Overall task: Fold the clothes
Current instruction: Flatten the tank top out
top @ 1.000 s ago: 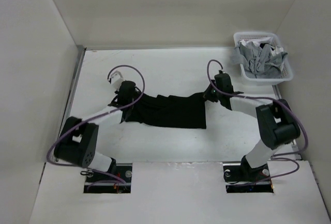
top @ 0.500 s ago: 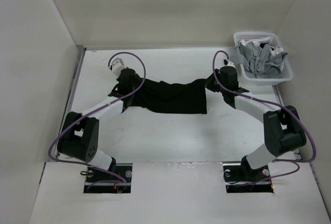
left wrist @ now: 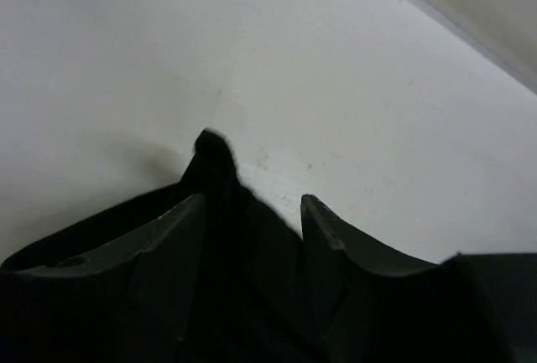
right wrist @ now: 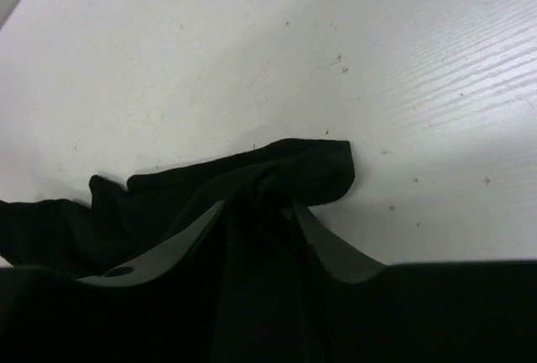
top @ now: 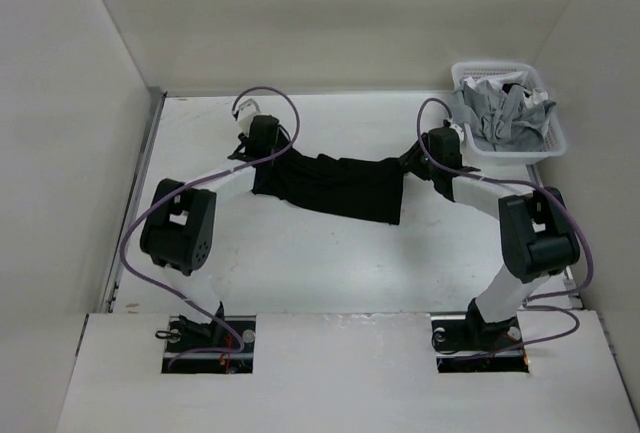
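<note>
While the black T-shirt [top: 335, 185] is lying stretched sideways across the far half of the bench [top: 320, 263], the left tool [left wrist: 252, 208] and right tool [right wrist: 258, 208] are standing wide over its end corners, gripping nothing. The step is calling for a straight upward lift, so neither tool is dragging the spread cloth askew.

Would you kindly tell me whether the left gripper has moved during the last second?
Yes. The left gripper moved toward the back wall and rightward, nearer the basket.
</note>
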Controlling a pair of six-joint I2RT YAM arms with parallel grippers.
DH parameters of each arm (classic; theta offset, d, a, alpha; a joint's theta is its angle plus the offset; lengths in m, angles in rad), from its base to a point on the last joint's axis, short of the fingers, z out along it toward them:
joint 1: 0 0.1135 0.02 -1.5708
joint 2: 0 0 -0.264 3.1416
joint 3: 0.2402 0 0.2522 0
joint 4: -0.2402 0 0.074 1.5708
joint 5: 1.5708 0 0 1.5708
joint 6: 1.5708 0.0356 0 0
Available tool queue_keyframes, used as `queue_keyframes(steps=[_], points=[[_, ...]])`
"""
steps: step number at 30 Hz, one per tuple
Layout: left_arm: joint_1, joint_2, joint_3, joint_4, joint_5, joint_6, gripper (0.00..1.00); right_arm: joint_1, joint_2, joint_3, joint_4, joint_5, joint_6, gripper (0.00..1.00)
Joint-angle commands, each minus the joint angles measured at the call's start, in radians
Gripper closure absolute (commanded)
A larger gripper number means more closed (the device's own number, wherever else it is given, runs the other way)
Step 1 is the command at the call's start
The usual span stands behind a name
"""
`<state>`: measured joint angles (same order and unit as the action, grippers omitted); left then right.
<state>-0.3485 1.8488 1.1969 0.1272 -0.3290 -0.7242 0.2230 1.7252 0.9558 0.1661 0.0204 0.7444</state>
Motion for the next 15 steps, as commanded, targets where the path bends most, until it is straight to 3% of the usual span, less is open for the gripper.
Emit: queue_keyframes(steps=[1,3,6,11,15], points=[[0.015,-0.190,-0.176,0.052,-0.071,-0.009,0.53,0.041,-0.134,-0.055,0.055,0.076,-0.026,0.57],[0.026,-0.270,-0.297,0.107,-0.077,-0.044,0.60,0.074,-0.197,-0.116,0.088,0.098,-0.042,0.57],[0.039,-0.321,-0.414,0.156,-0.047,-0.076,0.72,0.100,-0.291,-0.181,0.101,0.128,-0.039,0.67],[0.096,-0.232,-0.431,0.196,0.080,-0.130,0.78,0.146,-0.407,-0.223,0.081,0.104,-0.060,0.98],[0.139,-0.125,-0.405,0.287,0.178,-0.175,0.82,0.201,-0.405,-0.221,0.085,0.047,-0.106,1.00]])
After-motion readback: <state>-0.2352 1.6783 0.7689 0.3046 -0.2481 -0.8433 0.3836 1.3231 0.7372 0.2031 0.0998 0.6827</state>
